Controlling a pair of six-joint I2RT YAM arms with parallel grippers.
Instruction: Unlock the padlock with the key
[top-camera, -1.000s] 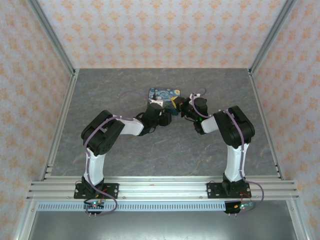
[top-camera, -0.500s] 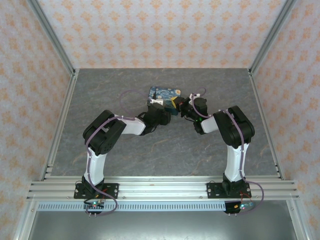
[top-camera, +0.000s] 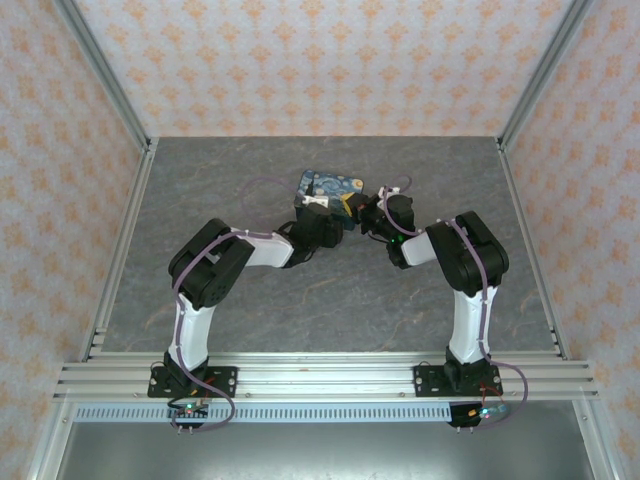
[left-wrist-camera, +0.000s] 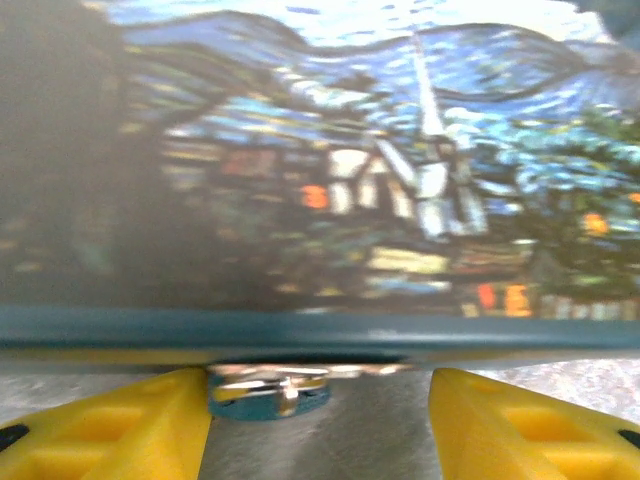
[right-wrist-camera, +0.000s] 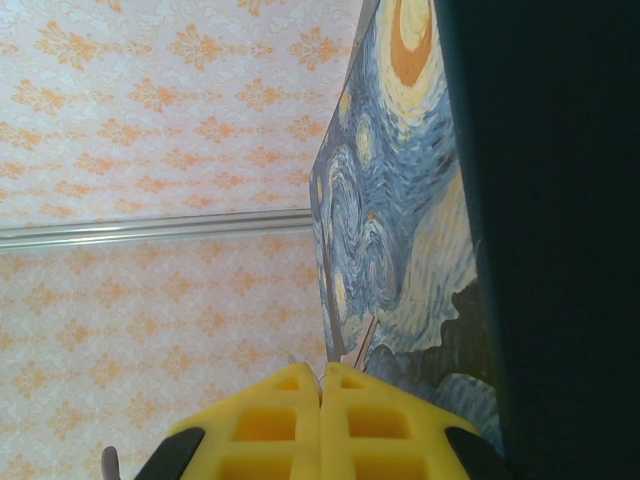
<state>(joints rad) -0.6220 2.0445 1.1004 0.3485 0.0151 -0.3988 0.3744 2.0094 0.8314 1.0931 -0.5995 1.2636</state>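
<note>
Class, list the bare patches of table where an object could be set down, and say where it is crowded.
Free: left arm to left rail; right arm to right rail; the front, between both arms. Crowded: around the box, mid-back.

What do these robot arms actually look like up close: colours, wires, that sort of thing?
The left arm and right arm match: chunky black joints linked by white tubes, each on a black base plate bolted to a silver rail. A thin lilac cable loops along each one. The jaws are bright yellow plastic blocks with hollow, ribbed pockets.
</note>
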